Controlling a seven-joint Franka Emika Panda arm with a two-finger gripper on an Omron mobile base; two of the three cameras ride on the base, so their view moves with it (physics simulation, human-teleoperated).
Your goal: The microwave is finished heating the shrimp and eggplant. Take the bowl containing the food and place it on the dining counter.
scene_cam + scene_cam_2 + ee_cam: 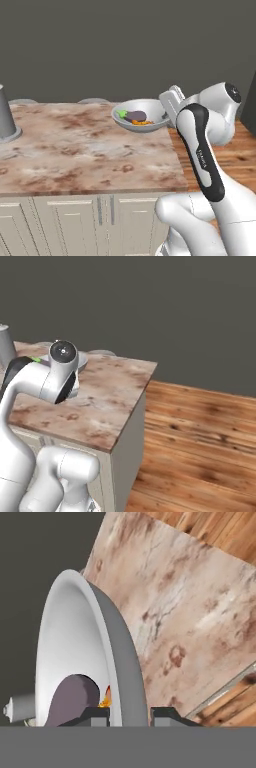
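Fingers (129, 716) pinching the bowl (141, 116) rim, keeping it level so eggplant (135, 116) and shrimp (142, 122) stay put over the surface's (75, 150) far right corner.

The dining counter (75, 145) spreads across the middle of the left base view, with cabinets beneath it along the bottom of the frame. The bowl (142, 113) sits right of centre, over the counter's far right corner, with the gripper (167, 106) at its right rim. The eggplant (135, 116) lies in the bowl and the shrimp (142, 122) just below it. A canister (6, 115) stands at the left edge, on the counter. Floorboards (235, 155) fill the right side.
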